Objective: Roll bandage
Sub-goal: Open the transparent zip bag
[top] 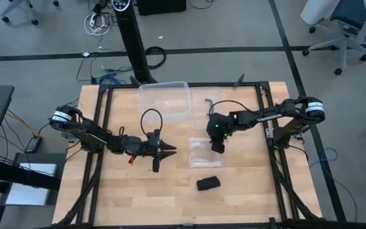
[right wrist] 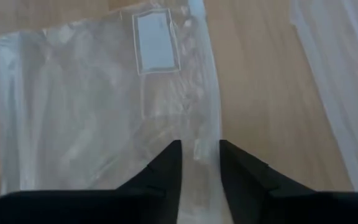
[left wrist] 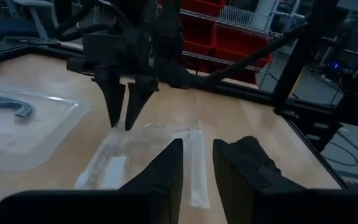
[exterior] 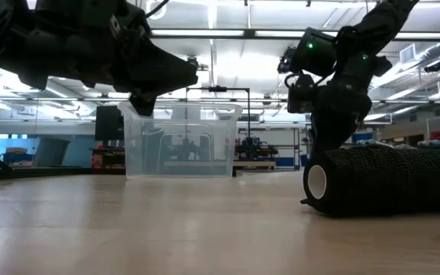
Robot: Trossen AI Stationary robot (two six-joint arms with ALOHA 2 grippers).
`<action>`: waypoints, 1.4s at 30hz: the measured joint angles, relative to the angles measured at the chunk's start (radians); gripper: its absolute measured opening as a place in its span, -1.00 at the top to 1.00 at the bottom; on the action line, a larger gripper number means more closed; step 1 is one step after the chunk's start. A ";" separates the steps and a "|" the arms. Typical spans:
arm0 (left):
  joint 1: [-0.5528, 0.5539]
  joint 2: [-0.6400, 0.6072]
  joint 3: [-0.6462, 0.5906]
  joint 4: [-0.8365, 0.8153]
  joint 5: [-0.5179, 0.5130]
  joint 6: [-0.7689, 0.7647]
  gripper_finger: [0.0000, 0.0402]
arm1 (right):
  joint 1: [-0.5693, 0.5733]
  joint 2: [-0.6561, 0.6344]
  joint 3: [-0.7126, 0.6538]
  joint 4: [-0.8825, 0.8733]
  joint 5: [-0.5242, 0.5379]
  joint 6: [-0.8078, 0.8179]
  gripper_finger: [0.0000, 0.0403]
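Both sets of jaws are held narrowly apart, with nothing gripped. Over the clear bag the right gripper is poised; the left gripper is raised mid-table. Near the front edge, the bandage is seen rolled up.

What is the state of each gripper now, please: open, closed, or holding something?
Left gripper: slightly open, holds nothing, above the table.
Right gripper: slightly open, holds nothing, just over the clear plastic bag.
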 joint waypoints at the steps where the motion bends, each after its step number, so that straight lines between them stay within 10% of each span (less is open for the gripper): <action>1: 0.000 0.000 0.000 0.000 0.000 0.000 0.54 | 0.009 -0.004 0.000 0.002 0.007 -0.005 0.57; 6: -0.001 0.000 0.000 0.000 0.000 0.000 0.54 | 0.072 -0.018 0.001 0.019 0.063 -0.051 0.96; 26: -0.017 0.050 0.011 0.168 -0.045 0.001 0.50 | 0.583 -0.119 0.243 -0.237 0.819 -0.016 1.00; 42: -0.036 0.151 0.163 0.120 0.001 0.107 0.26 | 0.712 -0.118 0.330 -0.291 0.938 -0.013 1.00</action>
